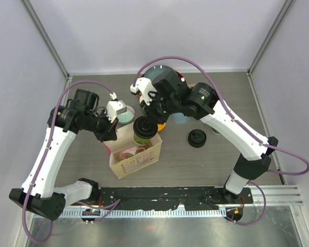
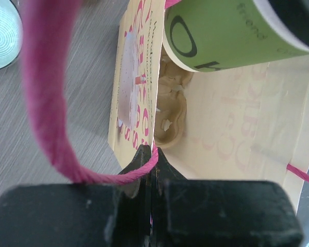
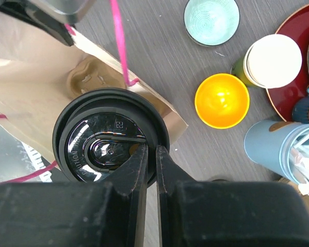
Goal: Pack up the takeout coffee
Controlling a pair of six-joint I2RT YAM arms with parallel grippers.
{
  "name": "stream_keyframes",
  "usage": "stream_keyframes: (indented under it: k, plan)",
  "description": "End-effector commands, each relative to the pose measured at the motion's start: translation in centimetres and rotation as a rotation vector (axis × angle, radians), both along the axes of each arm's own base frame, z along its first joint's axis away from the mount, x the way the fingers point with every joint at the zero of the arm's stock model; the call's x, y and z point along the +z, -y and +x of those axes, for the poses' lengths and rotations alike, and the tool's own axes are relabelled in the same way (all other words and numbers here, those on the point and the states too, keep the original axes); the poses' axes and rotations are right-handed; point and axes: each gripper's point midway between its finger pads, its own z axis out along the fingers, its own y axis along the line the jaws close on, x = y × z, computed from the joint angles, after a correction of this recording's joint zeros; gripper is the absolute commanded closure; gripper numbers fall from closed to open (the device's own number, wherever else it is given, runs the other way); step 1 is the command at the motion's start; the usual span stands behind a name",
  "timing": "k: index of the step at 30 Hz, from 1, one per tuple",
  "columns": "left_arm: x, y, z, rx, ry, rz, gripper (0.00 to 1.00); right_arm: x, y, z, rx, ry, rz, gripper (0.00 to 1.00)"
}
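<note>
The right gripper (image 3: pixel 151 154), fingers pinched on the lid (image 3: pixel 105 141) rim, holds the cup (image 1: pixel 144 138) roughly upright, lid up, over the bag (image 1: pixel 136 162). The left gripper (image 2: pixel 150 157) is clamped on the bag's edge.

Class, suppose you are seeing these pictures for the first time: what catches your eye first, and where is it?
A black-lidded green cup hangs in the right end effector over the open mouth of a paper bag. The left end effector pinches the bag's rim by its pink cord handle. A bright yellow bowl sits just beside the bag.
</note>
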Motion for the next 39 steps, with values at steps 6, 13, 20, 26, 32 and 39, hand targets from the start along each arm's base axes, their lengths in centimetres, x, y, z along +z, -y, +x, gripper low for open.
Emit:
stream_keyframes:
  k: [6,13,20,26,32,39]
  plan:
    - [0.5,0.8,-0.4,-0.027,-0.017,-0.042,1.0,-0.1,-3.5,-3.1,0.405,0.143,-0.011,0.99]
    - [0.6,0.7,-0.9,-0.035,-0.013,-0.043,1.0,-3.3,-3.9,-2.4,0.528,0.198,-0.138,0.99]
    - [0.4,0.7,-0.9,-0.047,-0.022,-0.039,1.0,-5.1,-4.1,-1.4,0.641,0.275,-0.226,0.99]
    - [0.4,0.6,-1.0,-0.048,-0.015,-0.038,1.0,-8.4,-3.4,-1.6,0.704,0.235,-0.313,0.99]
    - [0.0,0.4,-0.7,-0.042,-0.001,-0.024,1.0,-11.9,-2.7,-2.5,0.728,0.153,-0.35,0.99]
    - [-0.1,0.4,0.1,-0.019,0.011,-0.021,1.0,-14.1,-2.7,-3.0,0.738,0.103,-0.35,0.99]
